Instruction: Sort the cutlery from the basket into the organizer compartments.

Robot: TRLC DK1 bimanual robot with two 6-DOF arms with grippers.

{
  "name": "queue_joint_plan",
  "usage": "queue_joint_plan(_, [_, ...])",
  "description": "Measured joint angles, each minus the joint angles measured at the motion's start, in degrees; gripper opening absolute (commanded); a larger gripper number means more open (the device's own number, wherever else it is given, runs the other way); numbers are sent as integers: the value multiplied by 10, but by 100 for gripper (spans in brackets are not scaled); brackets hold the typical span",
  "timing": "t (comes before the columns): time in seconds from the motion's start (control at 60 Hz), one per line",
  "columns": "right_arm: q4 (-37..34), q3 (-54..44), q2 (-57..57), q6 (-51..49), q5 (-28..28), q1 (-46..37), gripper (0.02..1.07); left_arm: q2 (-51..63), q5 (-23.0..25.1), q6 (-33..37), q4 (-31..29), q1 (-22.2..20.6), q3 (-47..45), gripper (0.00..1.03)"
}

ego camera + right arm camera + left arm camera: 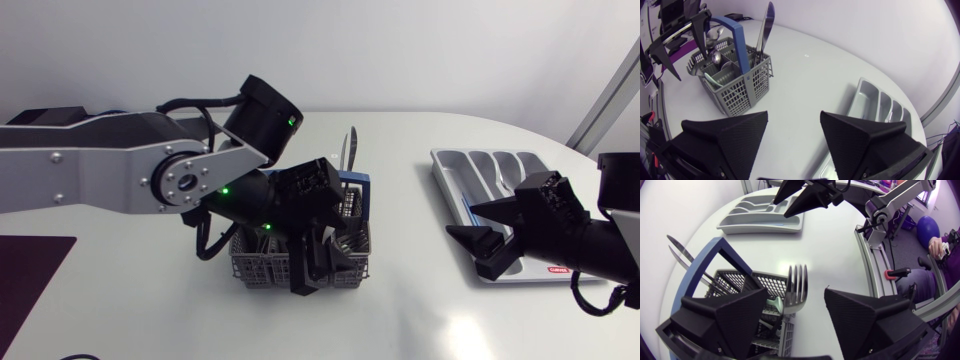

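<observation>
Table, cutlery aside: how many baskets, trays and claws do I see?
Basket: 1
Organizer tray: 1
Claws: 2, left claw and right claw
Total: 4

The left end effector (796,294) and the right end effector (793,115) are both matte black. Under the left end effector, the basket (767,285) is grey with a square grid pattern, and its handle (715,247) is blue. The fork (796,282) just ahead of it is shiny silver. Beside the right end effector, the organizer (867,102) is plain light grey. The surface (810,75) is white.
</observation>
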Motion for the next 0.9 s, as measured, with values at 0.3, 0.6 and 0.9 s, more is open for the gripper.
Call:
queue_joint_plan(0.3, [9,-9,0,0,11,18,78,23,49,49,-56,18,33,33])
queue_joint_plan(0.6, [12,-16,-1,0,23,38,78,38,72,94,-108,25,61,20])
queue_joint_plan(0.9, [-72,-11,-51,4,-3,144,78,41,73,98,-109,27,61,20])
